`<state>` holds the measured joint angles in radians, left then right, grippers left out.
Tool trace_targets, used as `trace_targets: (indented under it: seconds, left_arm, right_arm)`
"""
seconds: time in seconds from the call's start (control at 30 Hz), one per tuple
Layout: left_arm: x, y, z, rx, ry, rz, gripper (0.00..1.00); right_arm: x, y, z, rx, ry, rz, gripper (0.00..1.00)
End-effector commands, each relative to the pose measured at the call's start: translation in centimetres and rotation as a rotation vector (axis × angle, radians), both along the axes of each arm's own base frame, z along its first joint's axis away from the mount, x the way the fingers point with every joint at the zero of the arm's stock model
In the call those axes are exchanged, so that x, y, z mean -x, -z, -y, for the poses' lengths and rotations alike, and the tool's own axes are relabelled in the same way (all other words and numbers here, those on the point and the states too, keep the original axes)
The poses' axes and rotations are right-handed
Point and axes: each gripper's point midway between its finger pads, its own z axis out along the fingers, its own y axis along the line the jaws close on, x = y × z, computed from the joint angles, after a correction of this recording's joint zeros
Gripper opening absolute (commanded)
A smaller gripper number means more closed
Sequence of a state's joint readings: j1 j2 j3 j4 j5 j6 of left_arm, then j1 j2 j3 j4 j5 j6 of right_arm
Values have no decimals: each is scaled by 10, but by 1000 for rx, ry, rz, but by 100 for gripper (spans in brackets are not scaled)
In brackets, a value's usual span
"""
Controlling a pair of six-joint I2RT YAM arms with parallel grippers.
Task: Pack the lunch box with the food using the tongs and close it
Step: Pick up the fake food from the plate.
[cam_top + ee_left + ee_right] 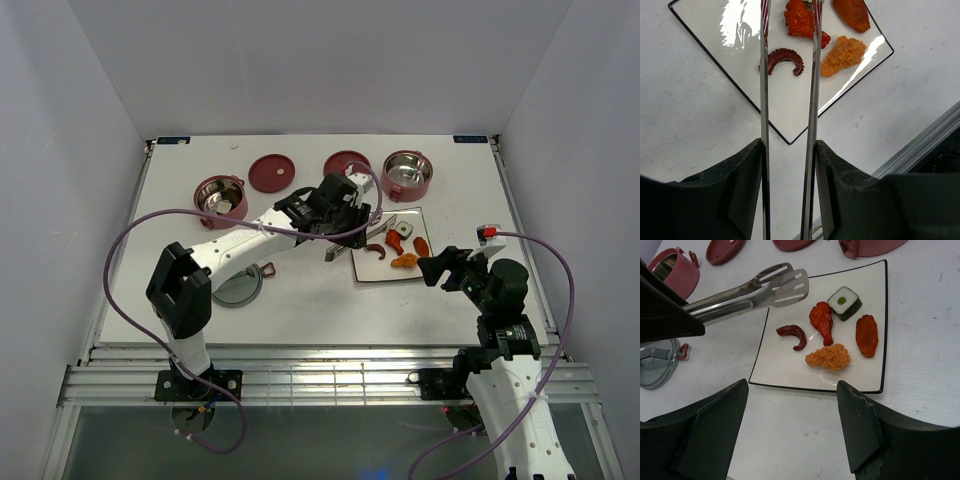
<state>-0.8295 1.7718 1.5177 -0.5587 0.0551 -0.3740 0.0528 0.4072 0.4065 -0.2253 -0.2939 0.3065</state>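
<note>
— Top external view first: what lies left of the white plate point(366, 270)?

— Left of the plate, and nearer the arm bases than the plate, the grey cover point(238, 287) lies on the table point(300, 310). One red bowl point(221, 197) stands left of the plate and farther back, its steel inside showing, with a disc lid point(272, 172) flat beside it.

— And the left gripper point(789, 147)?

— It reaches toward the plate's left edge and grips the tongs point(765, 287), one finger outside each arm. The slotted tips hang slightly apart at the plate's far left corner. I cannot tell whether they touch it.

— What is on the plate?

— From its left: a curved sausage point(794, 335), a red drumstick piece point(822, 322), an orange nugget point(829, 357) toward the front, a dark cube point(844, 302) with a pale centre at the back, and an orange slice point(866, 335) on the right.

— Behind the plate?

— A second disc lid point(347, 163) behind its left corner, and a second bowl point(407, 174) behind its right half.

— The right gripper point(792, 385)?

— It is just off the plate's near right corner, jaws spread wide, nothing between them.
</note>
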Motion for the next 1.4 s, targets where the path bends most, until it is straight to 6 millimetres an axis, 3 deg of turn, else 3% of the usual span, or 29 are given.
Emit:
trace_targets:
  seconds: [0.0,0.37,1.03,1.23,1.37]
  left_arm:
    - [2,-14,17,56,36,17,54]
    - [13,9,27,26,10,-26,60]
    - [3,47,39,-27,-34,-85,61]
    - [5,48,46,-10,-19,-116,57]
    - [8,36,45,5,-27,-116,56]
  right_arm:
    - [-3,-21,5,8,26,50,77]
    - [-1,-21,7,16,35,57,77]
    - [1,-22,5,14,24,68,77]
    - [2,-23,5,13,24,74,77]
    - [1,-23,5,13,27,75,77]
